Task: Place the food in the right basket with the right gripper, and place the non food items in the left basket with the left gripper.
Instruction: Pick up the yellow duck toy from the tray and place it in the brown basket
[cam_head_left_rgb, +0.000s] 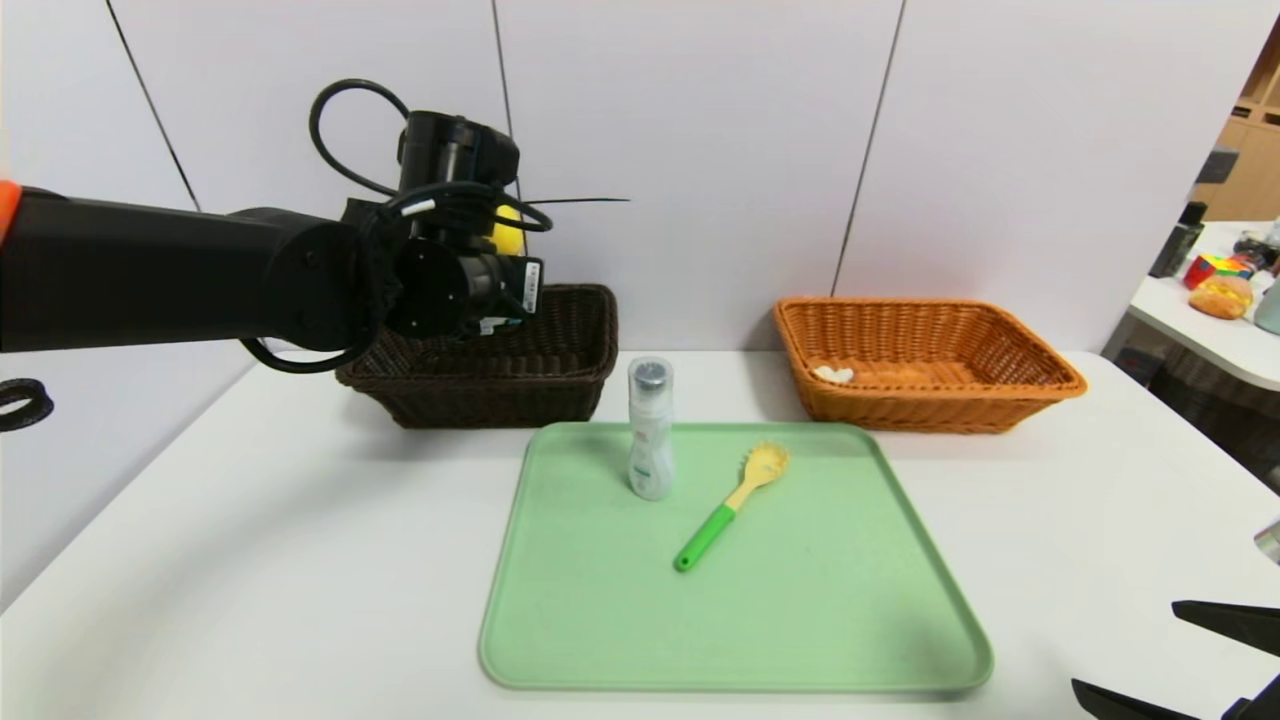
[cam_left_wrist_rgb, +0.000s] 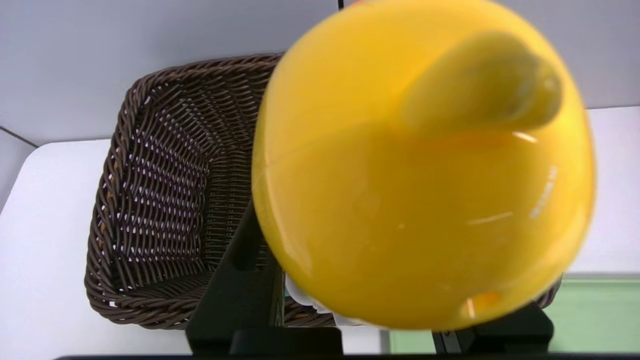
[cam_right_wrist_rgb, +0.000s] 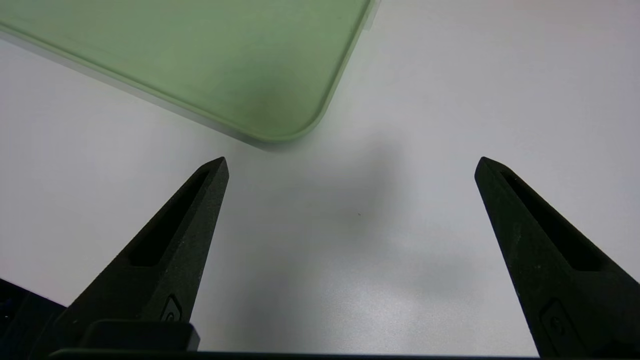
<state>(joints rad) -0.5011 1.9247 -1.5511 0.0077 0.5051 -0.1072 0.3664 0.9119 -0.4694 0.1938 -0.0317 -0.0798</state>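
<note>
1. Two items remained on your pale green plastic tray (cam_head_left_rgb: 560, 640): a small clear bottle with a grey cap (cam_head_left_rgb: 650, 432), standing upright, and a yellow-headed brush with a green handle (cam_head_left_rgb: 732, 505), lying flat, its long axis slanting from near-left to far-right.
2. Your left gripper (cam_head_left_rgb: 500, 262) had its jaws clamped on a glossy yellow round toy (cam_left_wrist_rgb: 425, 165), held above the dark brown wicker basket (cam_left_wrist_rgb: 150, 200).
3. Seen from the left wrist, the toy hung over the basket's tray-side end, with the open well lying just beyond and below it; I judged the release turned on clearing that rim.
4. Your right gripper (cam_right_wrist_rgb: 350, 165) sat parked over the white surface (cam_head_left_rgb: 250, 560) near the tray's corner, jaws wide apart and empty.
5. One pale piece (cam_head_left_rgb: 833, 374) lay inside the orange wicker basket (cam_head_left_rgb: 1000, 400).
</note>
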